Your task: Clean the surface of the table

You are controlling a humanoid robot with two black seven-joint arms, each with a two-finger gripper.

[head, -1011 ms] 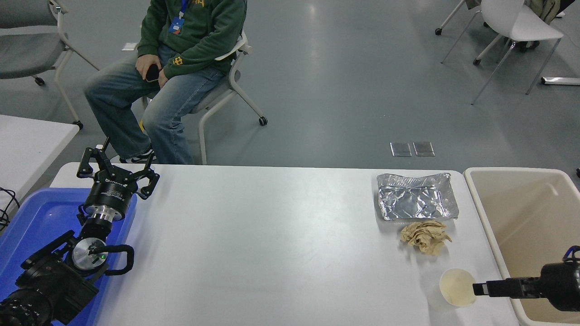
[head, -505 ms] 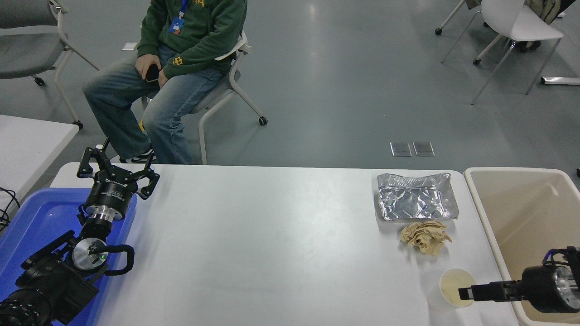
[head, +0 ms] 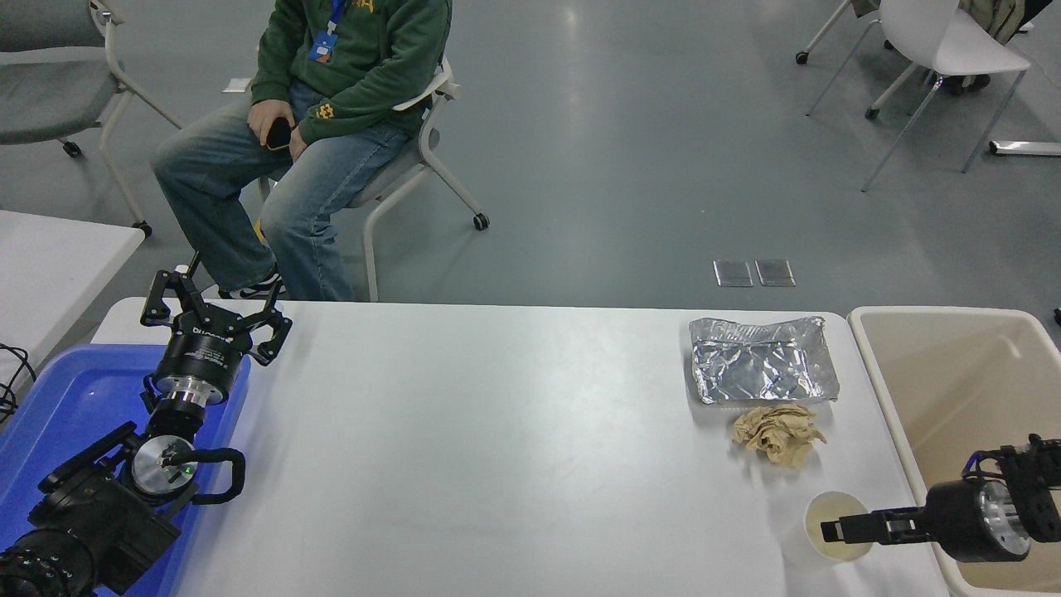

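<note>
Still cluttered: the table surface stretched left of the right gripper, whose fingers had advanced over the paper cup rim; grip state unclear. Crumpled paper and foil lay beyond. Left gripper parked, splayed.

You look at a grey, smooth floor with soft light reflections near 12 o'clock. A person sits on a white wheeled chair at 11 o'clock. A grey chair stands at 10 o'clock, white chairs at 1 o'clock. Two metal floor plates lie near centre.
</note>
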